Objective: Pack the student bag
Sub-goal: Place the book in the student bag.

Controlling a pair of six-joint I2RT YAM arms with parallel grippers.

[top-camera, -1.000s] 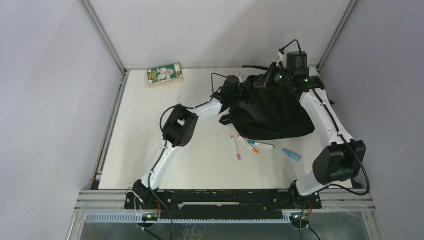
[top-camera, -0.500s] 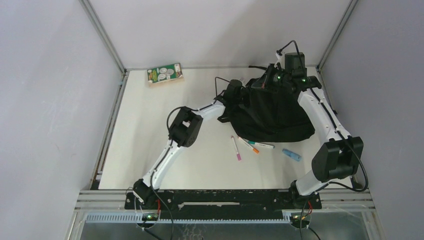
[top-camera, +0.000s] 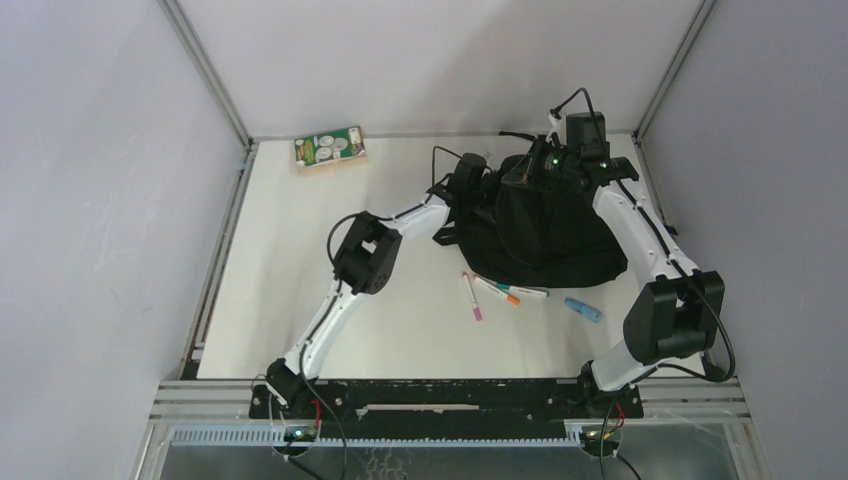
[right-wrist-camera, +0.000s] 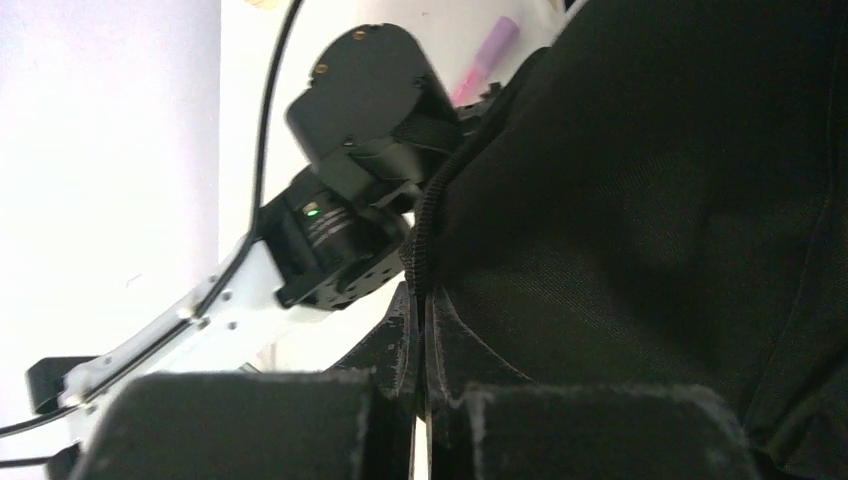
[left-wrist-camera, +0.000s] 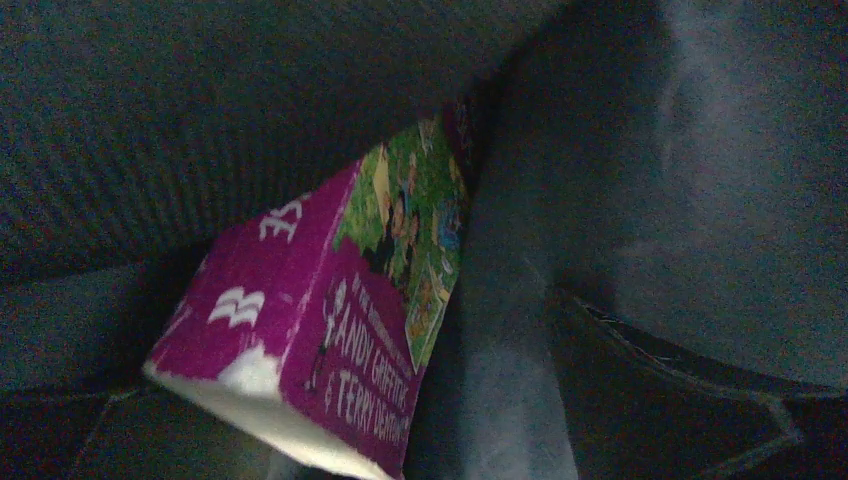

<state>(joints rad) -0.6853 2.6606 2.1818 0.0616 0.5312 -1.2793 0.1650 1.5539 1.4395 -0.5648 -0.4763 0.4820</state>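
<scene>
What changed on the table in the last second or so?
The left arm's elbow swung slightly right, its wrist at the mouth of the student bag; a purple book lies inside, no fingers on it, seemingly let go. The right gripper stayed shut on the bag's edge. The markers and the green book stayed put.

Fingers of the left pincer [top-camera: 481,182] are hidden inside the floppy black fabric backpack [top-camera: 550,230]; just ahead, a purple paperback book [left-wrist-camera: 335,330] is cropped at its lower corner.
</scene>
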